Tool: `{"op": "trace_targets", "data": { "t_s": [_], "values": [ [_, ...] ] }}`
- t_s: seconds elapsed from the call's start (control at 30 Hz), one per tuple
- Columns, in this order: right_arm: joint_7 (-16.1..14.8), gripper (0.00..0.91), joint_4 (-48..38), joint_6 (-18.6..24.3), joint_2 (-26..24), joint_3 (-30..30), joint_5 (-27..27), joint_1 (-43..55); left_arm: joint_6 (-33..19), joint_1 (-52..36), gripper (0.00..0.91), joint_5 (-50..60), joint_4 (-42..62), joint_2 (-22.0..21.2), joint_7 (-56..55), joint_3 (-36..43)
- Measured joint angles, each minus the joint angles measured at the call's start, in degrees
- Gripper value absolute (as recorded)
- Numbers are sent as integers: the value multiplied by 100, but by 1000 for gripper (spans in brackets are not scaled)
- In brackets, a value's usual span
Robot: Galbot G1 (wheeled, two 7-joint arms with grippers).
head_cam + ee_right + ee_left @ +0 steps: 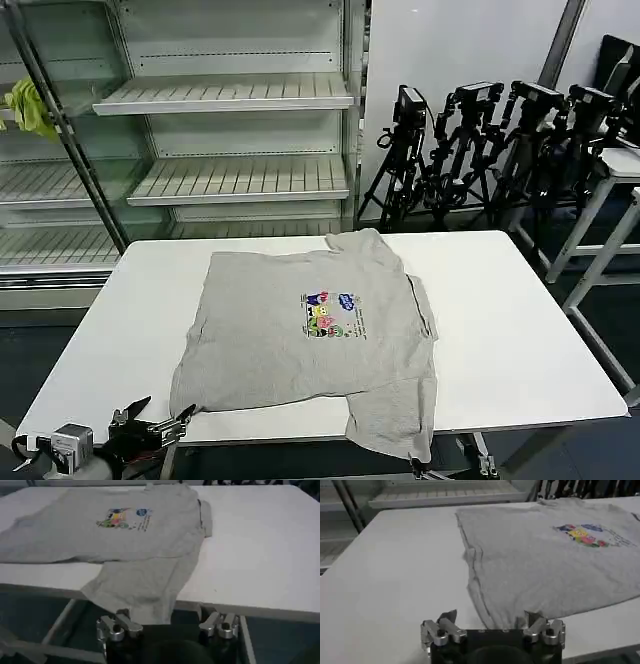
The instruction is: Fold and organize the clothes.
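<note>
T-shirt (310,335) flat mid-table (520,330), 1 sleeve draped over the near edge. Left gripper (150,418) wide, empty, at near-left corner beside hem; right gripper (167,622) wide, below draped sleeve. Shelves (230,95) behind.

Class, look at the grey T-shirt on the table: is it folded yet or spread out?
Spread out. The T-shirt lies flat, print up, on the white table, with one sleeve hanging over the near edge.
</note>
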Motion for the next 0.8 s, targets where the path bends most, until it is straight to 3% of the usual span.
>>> {"op": "trace_targets", "data": {
  "t_s": [0.07, 0.3, 0.8],
  "values": [
    [-2, 907, 0, 4, 0, -53, 2, 48, -6, -12, 897, 24, 32, -12, 6, 39],
    [11, 907, 0, 17, -4, -104, 31, 166, -42, -37, 685, 117, 86, -48, 33, 124],
    [27, 907, -138, 104, -55, 106, 109, -56, -86, -15, 635, 204, 114, -57, 104, 124]
  ]
}}
